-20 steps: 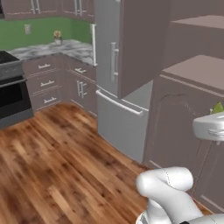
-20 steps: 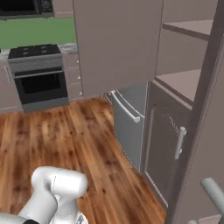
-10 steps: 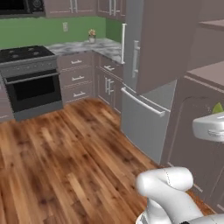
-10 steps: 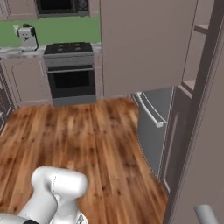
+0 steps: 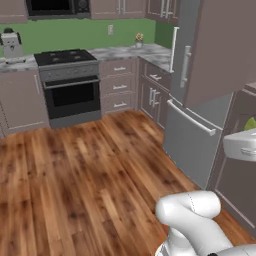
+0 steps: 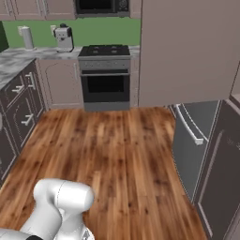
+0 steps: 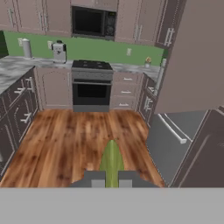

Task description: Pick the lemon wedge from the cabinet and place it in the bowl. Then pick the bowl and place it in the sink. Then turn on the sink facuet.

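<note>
Beside the refrigerator (image 5: 200,145), at the left base view's right edge, I note a yellow-green tip, seemingly the lemon wedge (image 5: 251,123), above a white part of the arm. Right base view: oven (image 6: 105,79) stands left of the refrigerator across wood floor. Hand view: claw (image 7: 111,178) pressed together, pinching the wedge, oven straight ahead. Judgement: carrying step in hand; next I must find the bowl and release above it.
</note>
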Available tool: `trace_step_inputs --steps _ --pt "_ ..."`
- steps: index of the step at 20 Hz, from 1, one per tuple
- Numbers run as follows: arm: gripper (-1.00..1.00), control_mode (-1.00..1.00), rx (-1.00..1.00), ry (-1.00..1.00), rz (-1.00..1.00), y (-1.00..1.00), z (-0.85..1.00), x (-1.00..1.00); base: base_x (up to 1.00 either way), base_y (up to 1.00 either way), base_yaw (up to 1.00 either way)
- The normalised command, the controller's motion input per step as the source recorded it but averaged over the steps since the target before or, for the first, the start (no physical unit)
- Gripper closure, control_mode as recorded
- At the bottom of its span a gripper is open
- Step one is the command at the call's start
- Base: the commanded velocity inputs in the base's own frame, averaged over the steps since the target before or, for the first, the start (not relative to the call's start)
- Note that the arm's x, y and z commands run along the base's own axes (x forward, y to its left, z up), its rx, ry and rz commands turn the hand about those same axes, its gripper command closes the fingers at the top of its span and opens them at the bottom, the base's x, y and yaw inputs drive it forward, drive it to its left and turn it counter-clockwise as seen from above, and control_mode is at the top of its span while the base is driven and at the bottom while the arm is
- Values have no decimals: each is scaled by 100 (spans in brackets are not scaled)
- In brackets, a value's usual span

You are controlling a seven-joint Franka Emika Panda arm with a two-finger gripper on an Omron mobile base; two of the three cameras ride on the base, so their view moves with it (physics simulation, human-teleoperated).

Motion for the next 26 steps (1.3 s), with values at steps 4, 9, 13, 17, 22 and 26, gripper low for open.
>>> trace_step_inputs --steps 4,9,13,17,22,26 --pt "100 100 0 0 0 0 0 0 0 50 23" --pt "100 100 0 0 0 0 0 0 0 54 19" --pt "100 100 0 0 0 0 0 0 5 39 11" --pt "100 100 0 0 0 0 0 0 44 22 5" --pt "100 100 0 0 0 0 0 0 91 3 0" --pt "100 100 0 0 0 0 0 0 100 0 0"
